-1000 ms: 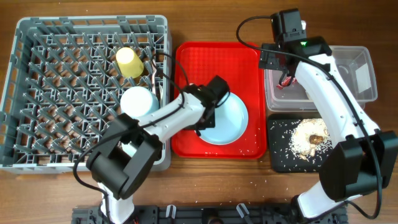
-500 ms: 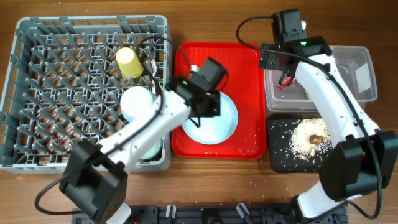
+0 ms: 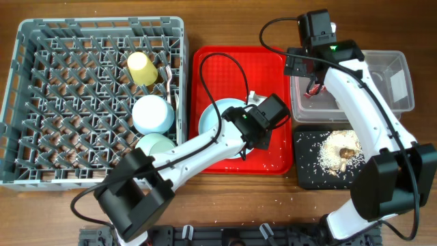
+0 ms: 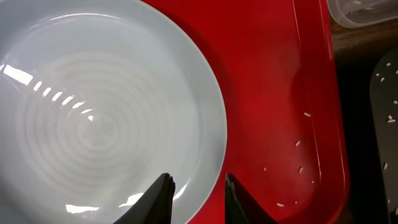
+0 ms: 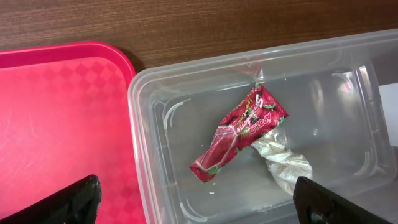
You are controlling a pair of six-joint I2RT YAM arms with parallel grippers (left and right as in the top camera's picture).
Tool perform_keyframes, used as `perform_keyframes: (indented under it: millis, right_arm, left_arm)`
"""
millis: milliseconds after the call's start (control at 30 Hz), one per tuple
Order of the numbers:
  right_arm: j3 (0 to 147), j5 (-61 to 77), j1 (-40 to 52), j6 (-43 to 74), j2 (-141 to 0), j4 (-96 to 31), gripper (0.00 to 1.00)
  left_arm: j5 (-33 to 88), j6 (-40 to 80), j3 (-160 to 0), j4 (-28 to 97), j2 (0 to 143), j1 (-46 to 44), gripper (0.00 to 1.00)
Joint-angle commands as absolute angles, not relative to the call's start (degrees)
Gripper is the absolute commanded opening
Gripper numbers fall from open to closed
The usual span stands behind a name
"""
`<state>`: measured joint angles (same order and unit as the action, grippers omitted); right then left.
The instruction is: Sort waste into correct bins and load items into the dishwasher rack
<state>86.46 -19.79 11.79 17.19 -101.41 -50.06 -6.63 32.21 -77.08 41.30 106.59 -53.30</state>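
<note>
My left arm is reaching low across the flat red tray (image 4: pixel 273 93). My left gripper (image 4: pixel 198 196) is sitting just slightly parted, fingers hovering above the rim of the light blue plate (image 4: pixel 106 118), not squeezing anything. The plate's looking clean and glossy. My right gripper (image 5: pixel 199 202) is hanging wide apart and empty over the clear tub (image 5: pixel 149 155), where the red wrapper (image 5: pixel 239 134) is lying against the white tissue (image 5: pixel 283 163). Rice scraps (image 3: pixel 338 150) are sitting in the black tray (image 3: pixel 307 174).
</note>
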Motion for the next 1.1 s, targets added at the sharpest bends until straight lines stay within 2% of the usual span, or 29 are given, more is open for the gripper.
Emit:
perform_keyframes:
  millis: [0,433,567,700,833,1067]
  right_arm:
    - [86.8,-20.9,11.7,16.5,-101.0,-49.9,1.00]
    - [86.8,-20.9,11.7,16.5,-101.0,-49.9,1.00]
    - [86.8,-20.9,11.7,16.5,-101.0,-49.9,1.00]
    - [86.8,-20.9,11.7,16.5,-101.0,-49.9,1.00]
    - [86.8,-20.9,11.7,16.5,-101.0,-49.9,1.00]
    - [86.8,-20.9,11.7,16.5,-101.0,-49.9,1.00]
  left_arm:
    - [-8.2,31.8,-76.7,40.0,108.8,-53.5,0.27]
    - [-5.5,31.9,-76.7,36.0,114.5,-53.5,0.24]
    - [-4.1,31.9,-76.7,36.1,113.5,-53.7,0.17]
    - [-0.6,31.9,-76.7,34.3,112.4,-55.8,0.18]
    - [-7.6,31.9,-76.7,34.2,113.9,-57.9,0.23]
    - [-8.0,31.9,-76.7,34.3,114.2,-58.0,0.24]
